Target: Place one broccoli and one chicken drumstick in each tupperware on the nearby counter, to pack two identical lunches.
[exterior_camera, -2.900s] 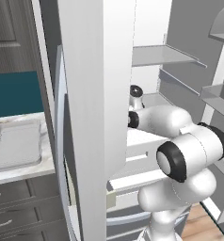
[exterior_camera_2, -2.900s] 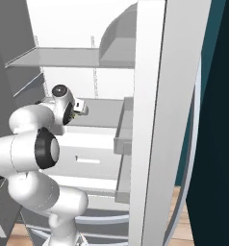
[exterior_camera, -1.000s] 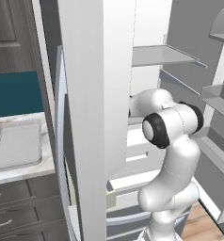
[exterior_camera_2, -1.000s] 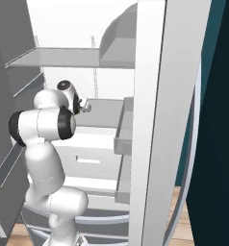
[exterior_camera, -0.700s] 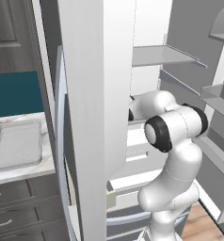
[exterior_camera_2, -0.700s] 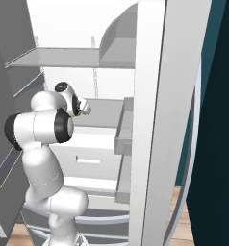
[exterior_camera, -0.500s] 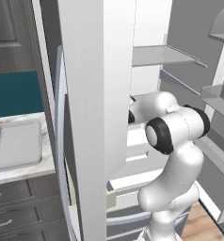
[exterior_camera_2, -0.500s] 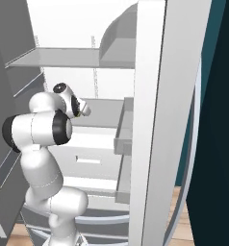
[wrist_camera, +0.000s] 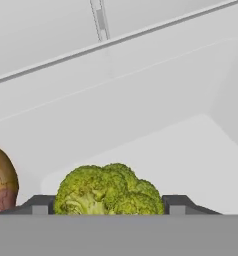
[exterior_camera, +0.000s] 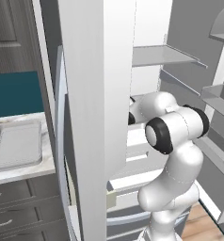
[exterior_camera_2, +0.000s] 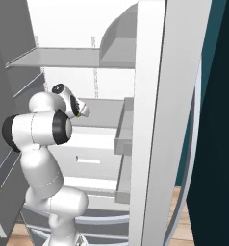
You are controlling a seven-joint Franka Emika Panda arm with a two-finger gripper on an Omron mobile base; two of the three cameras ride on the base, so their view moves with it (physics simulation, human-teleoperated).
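Hand view: gripper [wrist_camera: 107, 209] fingers straddle the broccoli [wrist_camera: 108, 190] in a fridge bin [wrist_camera: 191, 150]; grip unclear.

I am reaching into an open fridge. In the hand view, a broccoli [wrist_camera: 109, 191] sits right between my pincer [wrist_camera: 105, 205] tips, blocking the way forward. A brown rounded food item [wrist_camera: 1, 182] lies near its left. Beyond the broccoli, the white bin floor [wrist_camera: 181, 155] is bare up to the bin's raised side. In the left base view, the fridge door [exterior_camera: 92, 108] stands between my arm and the worktop [exterior_camera: 20, 167].
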